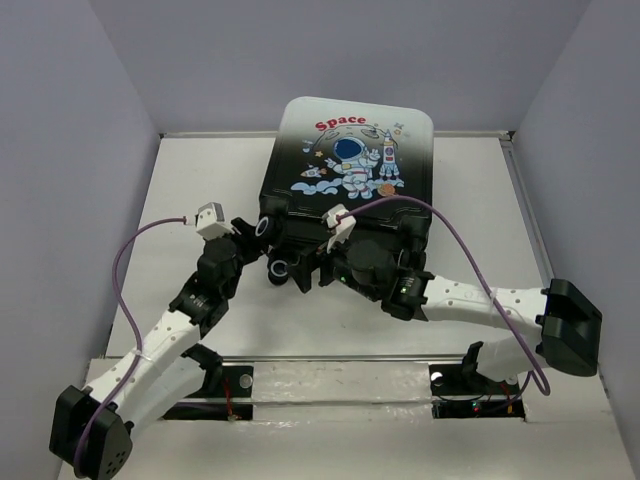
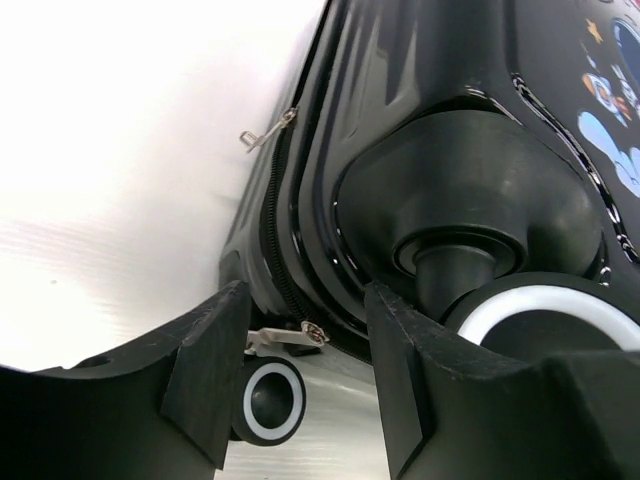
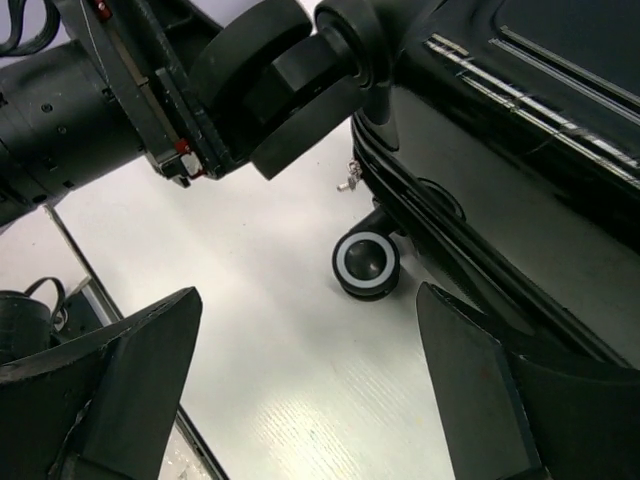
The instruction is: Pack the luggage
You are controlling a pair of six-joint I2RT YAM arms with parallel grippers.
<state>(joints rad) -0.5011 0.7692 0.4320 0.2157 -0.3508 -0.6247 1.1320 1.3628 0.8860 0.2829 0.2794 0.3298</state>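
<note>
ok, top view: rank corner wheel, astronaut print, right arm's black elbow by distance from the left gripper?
From the left gripper:
1. Corner wheel, at the near-left corner of the luggage, right beside the gripper.
2. Astronaut print, centre of the top face, farther back and to the right.
3. Right arm's black elbow, far right, near side.

The white right arm (image 1: 480, 300) hides part of the six o'clock edge of the black-to-silver hard-shell astronaut-print suitcase (image 1: 352, 165) from above, while the left wrist view cuts its cartoon print (image 2: 610, 130) off at two o'clock.
</note>
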